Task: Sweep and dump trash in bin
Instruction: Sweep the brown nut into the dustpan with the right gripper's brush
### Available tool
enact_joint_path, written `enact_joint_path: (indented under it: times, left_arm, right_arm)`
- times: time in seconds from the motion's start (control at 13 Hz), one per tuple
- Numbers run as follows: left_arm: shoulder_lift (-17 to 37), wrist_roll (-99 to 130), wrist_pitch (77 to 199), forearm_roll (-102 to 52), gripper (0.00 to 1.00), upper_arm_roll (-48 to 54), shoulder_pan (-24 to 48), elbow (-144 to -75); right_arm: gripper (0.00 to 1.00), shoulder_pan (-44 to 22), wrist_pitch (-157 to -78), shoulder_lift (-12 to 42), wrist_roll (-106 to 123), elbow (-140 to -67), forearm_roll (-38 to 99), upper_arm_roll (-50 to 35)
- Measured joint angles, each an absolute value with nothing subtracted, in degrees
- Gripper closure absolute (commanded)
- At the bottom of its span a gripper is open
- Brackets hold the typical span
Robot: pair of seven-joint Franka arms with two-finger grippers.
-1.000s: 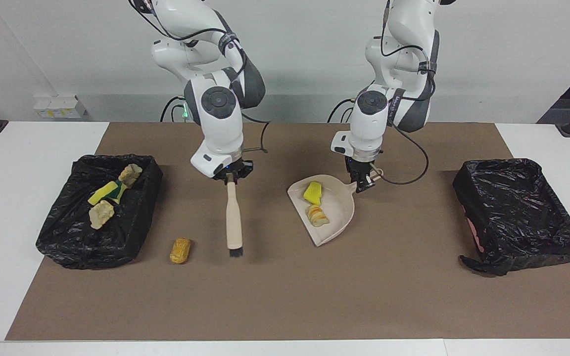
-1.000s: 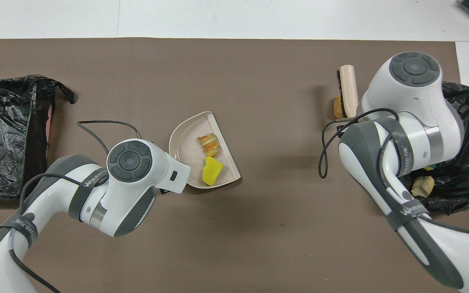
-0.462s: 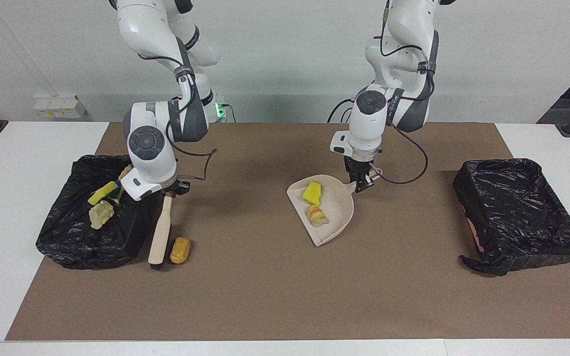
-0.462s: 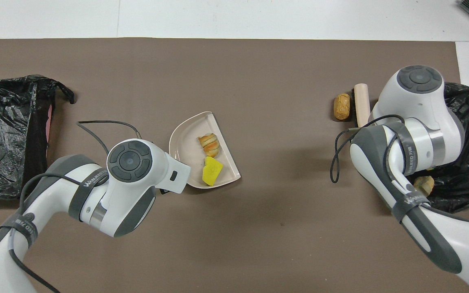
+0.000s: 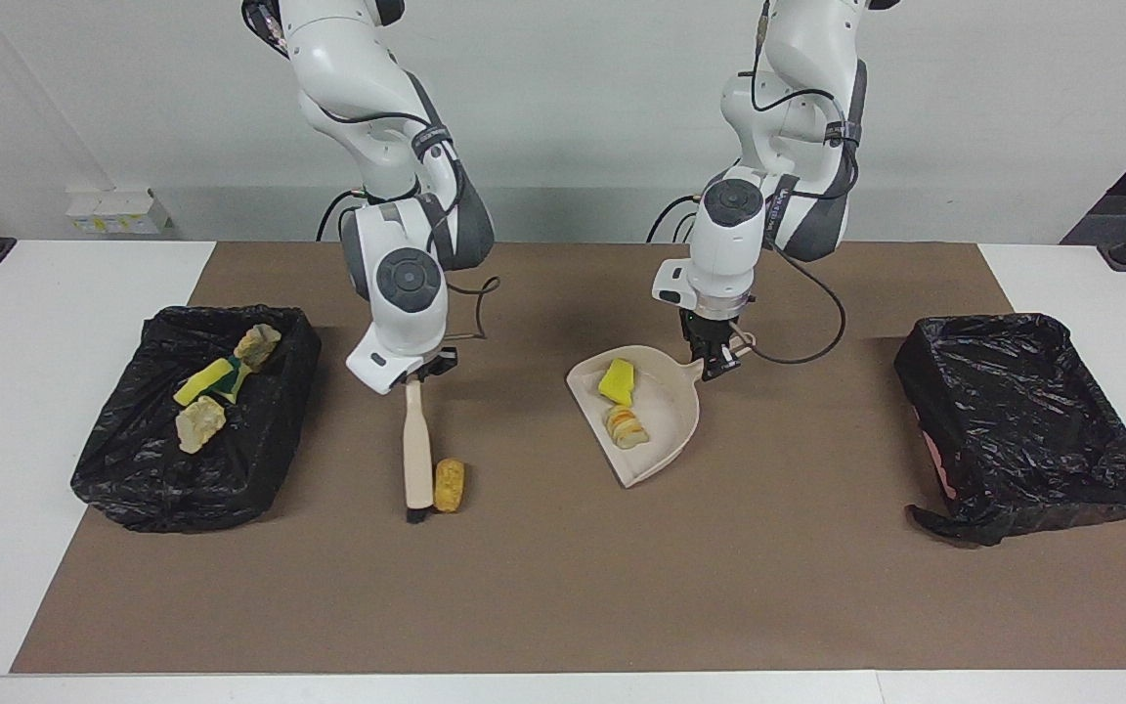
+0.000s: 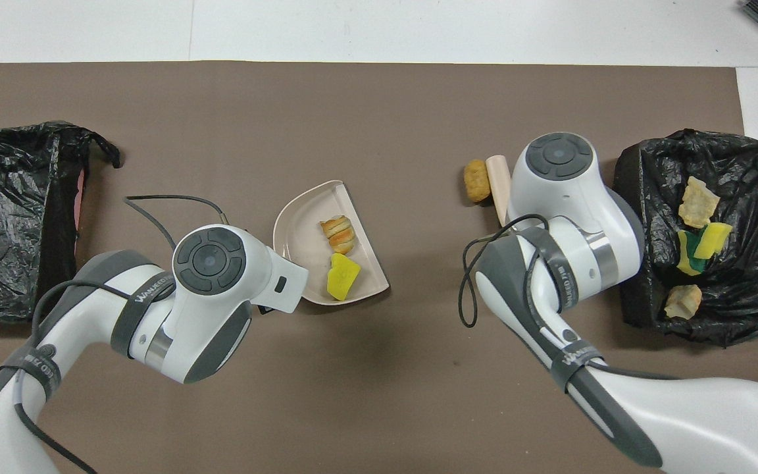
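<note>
My right gripper is shut on the handle of a beige brush that points down to the mat. A tan-orange bread-like scrap of trash lies against the brush head, on the side toward the dustpan; from overhead the scrap and brush touch. My left gripper is shut on the handle of the beige dustpan, which holds a yellow sponge piece and a bread chunk. The black-lined bin at the right arm's end holds three scraps.
A second black-lined bin stands at the left arm's end of the table. A brown mat covers the table's middle. A loose cable hangs by each wrist. In the overhead view the left wrist covers the dustpan's handle.
The right arm carried the brush round to the bin side of the bread scrap, then swept the scrap toward the dustpan. The left arm and dustpan have not moved.
</note>
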State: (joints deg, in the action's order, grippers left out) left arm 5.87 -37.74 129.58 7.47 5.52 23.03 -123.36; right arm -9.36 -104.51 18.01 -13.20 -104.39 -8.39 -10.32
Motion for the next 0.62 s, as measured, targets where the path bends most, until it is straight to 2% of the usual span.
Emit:
enact_joint_path:
  times: [0.62]
  left_arm:
    - [5.9, -37.7, 129.6, 7.5, 1.00, 5.4, 23.0, -123.4]
  right_arm:
    - [1.00, -21.6, -104.5, 17.6, -13.2, -104.4, 2.1, -13.5]
